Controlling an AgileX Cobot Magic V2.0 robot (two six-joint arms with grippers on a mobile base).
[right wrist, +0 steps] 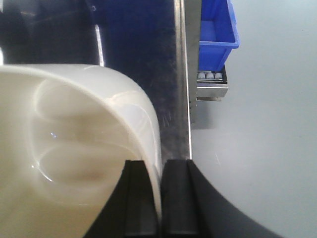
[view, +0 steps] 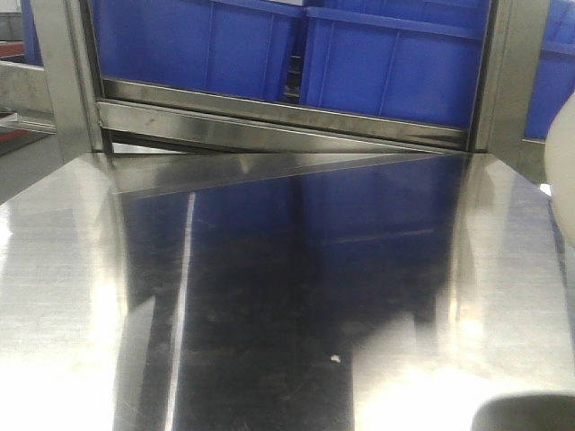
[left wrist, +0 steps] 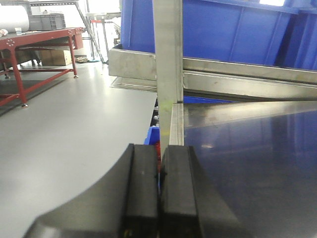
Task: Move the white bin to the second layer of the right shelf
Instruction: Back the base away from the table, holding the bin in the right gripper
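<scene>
- The steel table [view: 287, 269] fills most of the front view. Its top is like a mirror and it reflects the blue colour from behind.
- Behind the table stands a steel rack [view: 269, 112], and large blue crates [view: 395, 63] sit side by side on it.
- The grey floor [left wrist: 74, 124] is at the left of the table. A red-framed bench [left wrist: 29, 44] stands far away on it.
- The white bin [right wrist: 74, 148] is over the right side of the table, close to its right edge. In the front view only a part of it [view: 561, 171] shows, at the right border. I cannot tell if its base touches the table.
- The right tool [right wrist: 161, 171] is closed on the rim wall of the white bin, with one finger inside the bin and one outside.
- The left tool [left wrist: 159, 158] is at the left edge of the table. Its fingers are pressed together and hold nothing.
- A small white speck [view: 335, 358] lies on the table.
</scene>
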